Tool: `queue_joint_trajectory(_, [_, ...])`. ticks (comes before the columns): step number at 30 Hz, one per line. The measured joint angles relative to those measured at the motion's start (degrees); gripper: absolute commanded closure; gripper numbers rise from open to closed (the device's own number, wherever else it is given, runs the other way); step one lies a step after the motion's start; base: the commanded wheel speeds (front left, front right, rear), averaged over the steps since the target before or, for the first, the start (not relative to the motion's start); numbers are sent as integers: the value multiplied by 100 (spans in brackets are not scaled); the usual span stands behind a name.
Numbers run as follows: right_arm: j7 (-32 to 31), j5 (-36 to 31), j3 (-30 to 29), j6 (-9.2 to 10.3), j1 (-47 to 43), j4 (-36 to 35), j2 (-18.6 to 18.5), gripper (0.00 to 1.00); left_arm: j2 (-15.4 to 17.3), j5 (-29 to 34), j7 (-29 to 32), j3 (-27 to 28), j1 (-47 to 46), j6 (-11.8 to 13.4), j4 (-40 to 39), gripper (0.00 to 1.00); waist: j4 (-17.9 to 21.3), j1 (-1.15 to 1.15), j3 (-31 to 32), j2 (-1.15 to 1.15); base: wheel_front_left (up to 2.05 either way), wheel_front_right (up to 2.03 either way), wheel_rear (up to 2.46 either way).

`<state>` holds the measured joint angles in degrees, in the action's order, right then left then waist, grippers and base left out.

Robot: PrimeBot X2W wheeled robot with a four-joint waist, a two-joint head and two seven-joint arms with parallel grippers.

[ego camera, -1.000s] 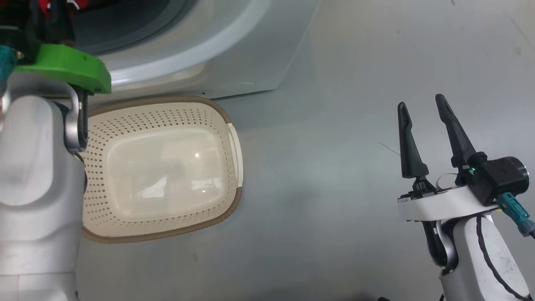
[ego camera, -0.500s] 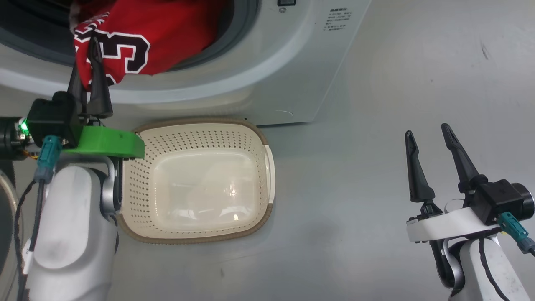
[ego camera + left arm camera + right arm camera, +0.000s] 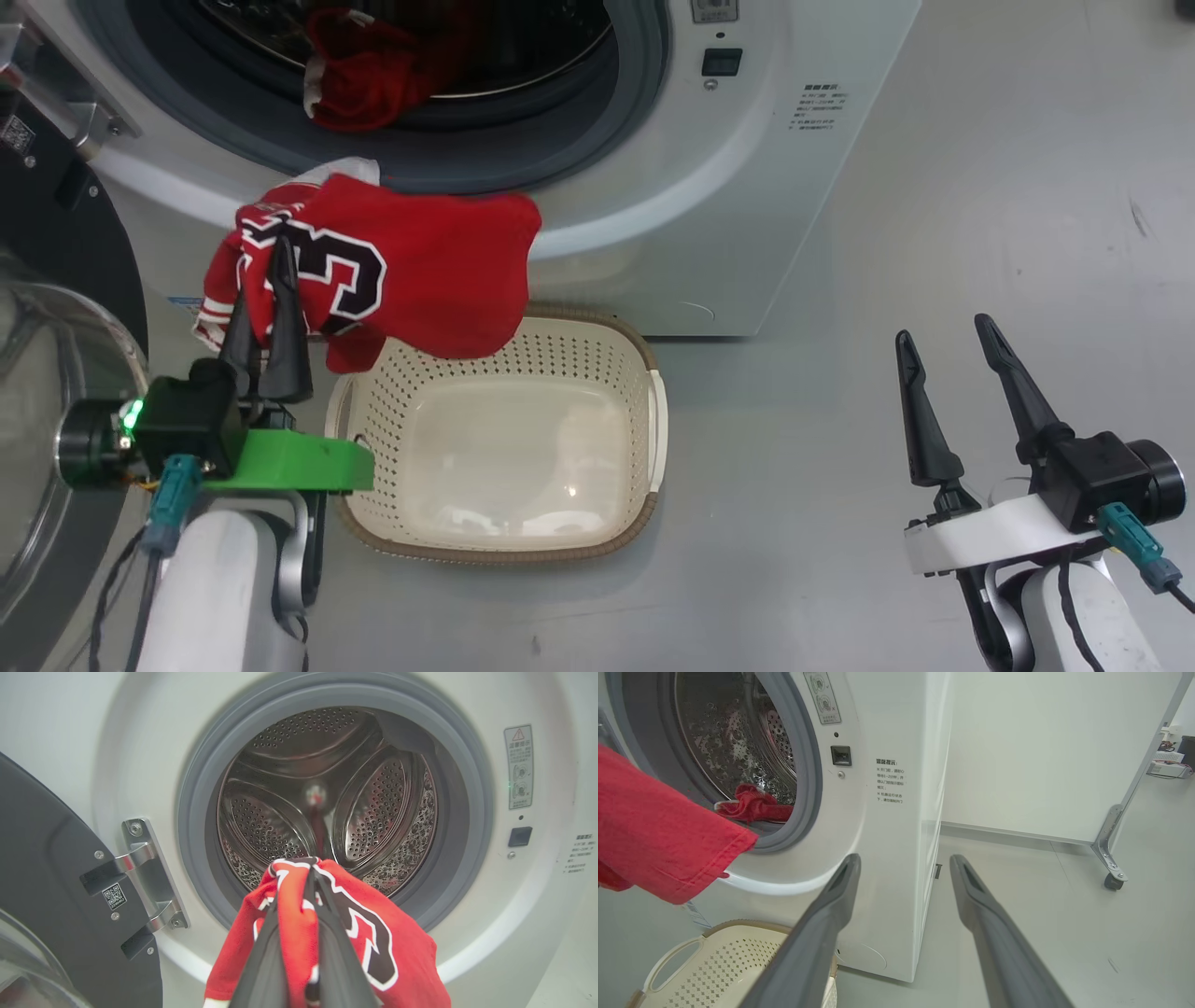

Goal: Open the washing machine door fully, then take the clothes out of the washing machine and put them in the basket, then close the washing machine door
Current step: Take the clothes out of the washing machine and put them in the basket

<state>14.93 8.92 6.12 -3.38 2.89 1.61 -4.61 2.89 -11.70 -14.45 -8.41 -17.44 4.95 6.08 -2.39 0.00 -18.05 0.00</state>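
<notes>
My left gripper (image 3: 266, 257) is shut on a red jersey (image 3: 420, 266) with a black-and-white number. The jersey hangs outside the washing machine (image 3: 738, 187), above the back left rim of the cream basket (image 3: 597, 541) on the floor. In the left wrist view the jersey (image 3: 373, 952) is pinched between my fingers (image 3: 266, 956) before the steel drum (image 3: 327, 798). Another red garment (image 3: 364, 75) lies at the drum's mouth. The black washing machine door (image 3: 56, 280) stands open at the left. My right gripper (image 3: 943, 331) is open and holds nothing, over the floor to the right.
The door hinge (image 3: 149, 872) sits left of the grey seal (image 3: 476, 812). A wheeled metal frame leg (image 3: 1111, 858) stands at the far right by a white wall. Grey floor (image 3: 794, 467) lies between the basket and my right arm.
The head camera has tilted up, bringing the drum and door into view. My left gripper has drawn the jersey out of the drum and over the basket's rim. The right gripper stays open.
</notes>
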Motion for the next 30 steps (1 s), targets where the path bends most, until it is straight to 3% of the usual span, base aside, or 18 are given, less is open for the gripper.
queue_joint_trajectory(7, [0, -1, 120, -8, -25, -3, 7, 0, -7, -143, 0, -202, 537, -18, 130, 100, 12, 0, 70, 0, 0, 0, 0])
queue_joint_trajectory(18, [0, 0, 269, -60, -25, -54, 30, 0, -7, -186, 4, -348, 603, -126, 744, 100, 248, 0, -107, 0, 0, 0, 0])
queue_joint_trajectory(30, [0, 9, 338, -110, 110, -197, 45, 0, -20, -374, 229, -534, -146, -337, 1962, 100, 533, 0, -593, 0, 0, 0, 0])
